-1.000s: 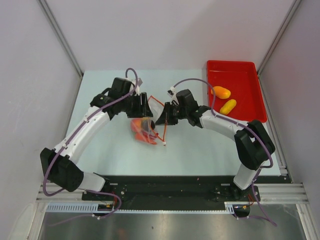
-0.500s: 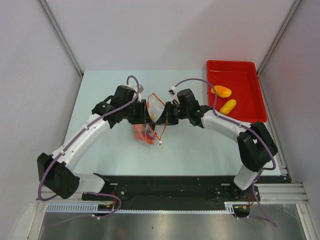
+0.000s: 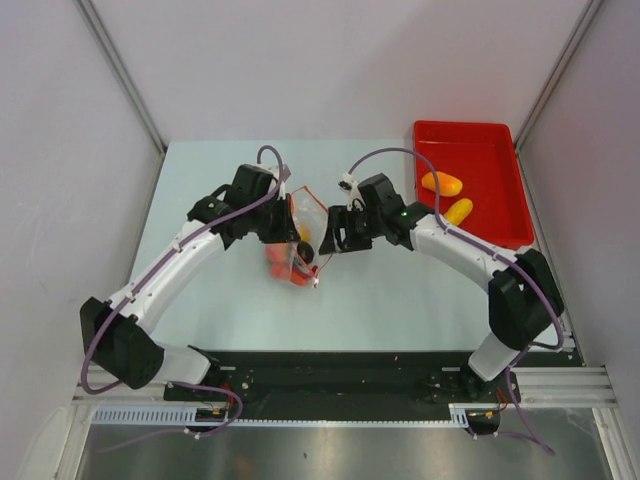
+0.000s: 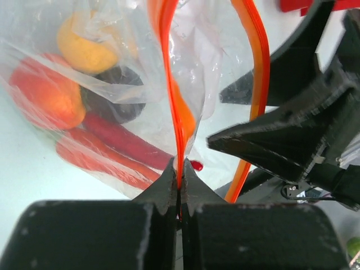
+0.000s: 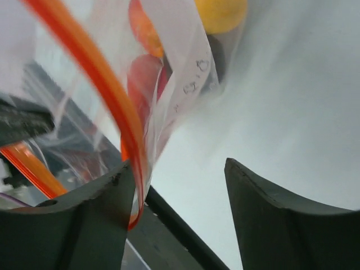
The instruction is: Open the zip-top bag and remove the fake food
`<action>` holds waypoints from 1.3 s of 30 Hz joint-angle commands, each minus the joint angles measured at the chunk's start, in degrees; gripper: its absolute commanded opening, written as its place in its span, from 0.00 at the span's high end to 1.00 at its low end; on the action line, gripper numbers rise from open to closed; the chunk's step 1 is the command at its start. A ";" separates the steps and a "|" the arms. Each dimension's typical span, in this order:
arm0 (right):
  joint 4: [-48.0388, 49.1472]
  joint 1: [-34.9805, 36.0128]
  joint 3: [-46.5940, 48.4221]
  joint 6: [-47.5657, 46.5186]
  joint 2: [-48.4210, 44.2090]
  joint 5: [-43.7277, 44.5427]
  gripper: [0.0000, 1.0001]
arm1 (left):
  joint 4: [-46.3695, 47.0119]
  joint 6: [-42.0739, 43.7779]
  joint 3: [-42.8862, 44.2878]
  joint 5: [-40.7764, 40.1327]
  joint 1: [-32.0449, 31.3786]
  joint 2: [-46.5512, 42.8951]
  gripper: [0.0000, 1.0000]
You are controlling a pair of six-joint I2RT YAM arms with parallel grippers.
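Mint-green tabletop (image 3: 420,290) boxed in by white walls (image 3: 350,60), with a red rectangular plastic tray (image 3: 465,127) tucked at the far right edge. Bare tabletop runs from mid-table to the near edge. The small clear crinkly zip-top bag (image 3: 300,235) sits mid-table between both arms, toy plastic fruits and veggies (image 3: 283,264) inside.

Left wrist: left gripper (image 4: 179,183) is pinched tight on the orange-red zip strip (image 4: 169,84).

Right wrist: right gripper (image 5: 180,191) gapes wide, strip right by one finger.

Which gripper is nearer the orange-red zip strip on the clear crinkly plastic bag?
Left. The left gripper is shut on one side of the orange-red zip strip of the clear crinkly plastic bag. The right gripper is open, the strip's other side lying against one finger, unclamped.
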 commanded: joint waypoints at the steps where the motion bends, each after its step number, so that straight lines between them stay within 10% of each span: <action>1: -10.04 -0.87 3.69 -14.81 -8.30 5.74 0.30 | 0.79 1.23 3.76 2.22 0.32 -0.61 1.00; 11: -15.67 3.87 15.90 -20.71 -6.48 5.05 0.57 | 2.55 0.79 2.62 4.60 0.32 0.80 1.00; 39: -13.30 4.58 3.70 -21.77 3.20 -2.60 0.46 | 8.17 -1.49 3.58 4.42 0.41 4.14 1.00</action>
